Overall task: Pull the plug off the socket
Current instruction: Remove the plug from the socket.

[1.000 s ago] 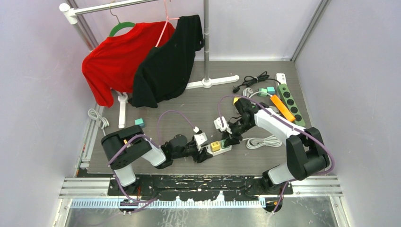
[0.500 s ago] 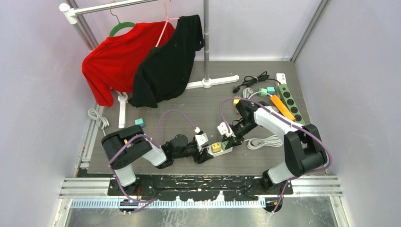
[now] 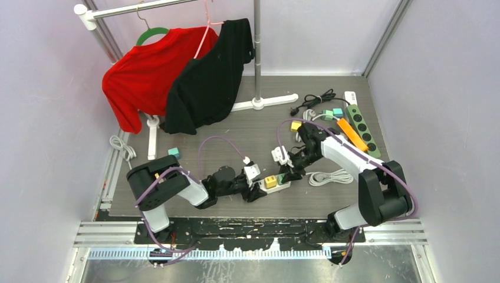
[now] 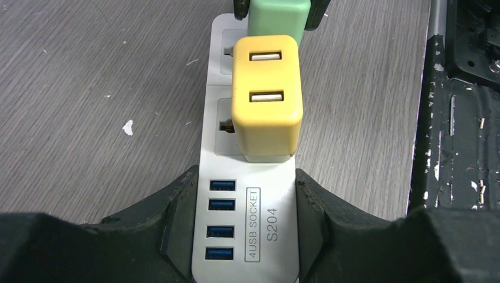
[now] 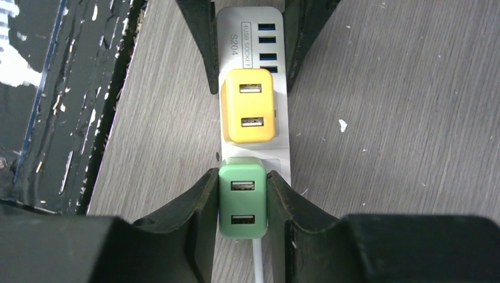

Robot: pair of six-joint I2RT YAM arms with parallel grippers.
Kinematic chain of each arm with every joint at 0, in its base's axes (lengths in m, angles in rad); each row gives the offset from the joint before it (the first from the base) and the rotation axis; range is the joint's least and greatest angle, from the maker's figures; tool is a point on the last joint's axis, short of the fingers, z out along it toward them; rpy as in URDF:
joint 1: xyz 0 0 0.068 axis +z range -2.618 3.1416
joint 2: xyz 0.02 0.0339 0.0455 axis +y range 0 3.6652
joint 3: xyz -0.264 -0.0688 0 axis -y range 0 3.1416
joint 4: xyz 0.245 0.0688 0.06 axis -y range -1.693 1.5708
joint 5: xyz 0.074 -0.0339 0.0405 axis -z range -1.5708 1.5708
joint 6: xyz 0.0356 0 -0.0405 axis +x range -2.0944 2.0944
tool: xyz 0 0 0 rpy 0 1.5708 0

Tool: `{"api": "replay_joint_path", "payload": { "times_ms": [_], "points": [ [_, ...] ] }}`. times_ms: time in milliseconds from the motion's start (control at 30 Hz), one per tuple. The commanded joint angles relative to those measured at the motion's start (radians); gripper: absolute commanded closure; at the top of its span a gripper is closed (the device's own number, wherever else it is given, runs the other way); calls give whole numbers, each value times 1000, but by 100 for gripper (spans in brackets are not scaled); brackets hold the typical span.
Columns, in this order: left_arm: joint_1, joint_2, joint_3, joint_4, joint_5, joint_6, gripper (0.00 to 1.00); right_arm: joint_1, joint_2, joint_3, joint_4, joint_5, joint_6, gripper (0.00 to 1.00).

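Your right tool [image 5: 242, 190] is shut on the green plug [image 5: 242, 203], with one black finger pressed on each side of it. The plug sits right in the grip, over the near end of the white socket strip [image 5: 282, 141]. You cannot tell from here if its pins are out of the holes yet. Just past the tool, a yellow plug [image 5: 247, 106] is stuck in the next socket. Leave that one alone. Past the yellow plug, your left tool [image 4: 244, 203] squeezes the far end of the strip, the end with the blue holes, and pins it to the surface [image 5: 401, 118]. In the last second your right tool dipped a little toward the strip and then came back up a little, while the strip and the left tool stayed where they were. That likely means the grip is set and the pull has only just started. The green plug looks close to its socket, so the job is not done.
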State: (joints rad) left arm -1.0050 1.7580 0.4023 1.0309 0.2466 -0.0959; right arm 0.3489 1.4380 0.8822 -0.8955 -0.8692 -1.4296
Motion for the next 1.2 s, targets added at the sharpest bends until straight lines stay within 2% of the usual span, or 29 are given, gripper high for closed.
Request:
{"api": "replay_joint_path", "payload": {
  "times_ms": [0,100,167,400,533,600,667,800,867,933,1000,1067,1167],
  "points": [
    [14,16,-24,-117,-32,-31,100,-36,-45,45,-178,11,-235,99],
    [13,10,-22,-126,-29,-31,100,-25,2,65,-348,-101,-469,99],
    [13,6,-19,-135,-29,-30,100,5,20,69,-374,-133,-496,99],
    [13,8,-11,-149,-29,-30,100,68,-40,9,6,-124,-85,99],
    [14,22,-8,-143,-26,-28,100,42,-121,-36,251,-43,191,99],
    [17,24,-9,-142,-26,-27,100,-4,-146,-35,257,-37,219,99],
    [23,29,-13,-138,-22,-25,100,-51,-144,-10,167,-54,136,99],
    [36,39,-16,-131,-7,-25,100,-98,-86,66,-204,-109,-216,99],
    [41,43,-14,-129,-2,-24,100,-89,-44,71,-333,-165,-376,99],
    [43,46,-10,-131,4,-22,100,-30,-7,70,-370,-193,-432,99],
    [43,48,-1,-143,10,-18,100,81,6,55,-275,-148,-338,99],
    [43,48,9,-165,13,-16,100,155,-3,24,-101,-106,-143,99],
    [43,41,16,-199,5,-10,100,186,-7,15,56,-101,90,99]
  ]
}}
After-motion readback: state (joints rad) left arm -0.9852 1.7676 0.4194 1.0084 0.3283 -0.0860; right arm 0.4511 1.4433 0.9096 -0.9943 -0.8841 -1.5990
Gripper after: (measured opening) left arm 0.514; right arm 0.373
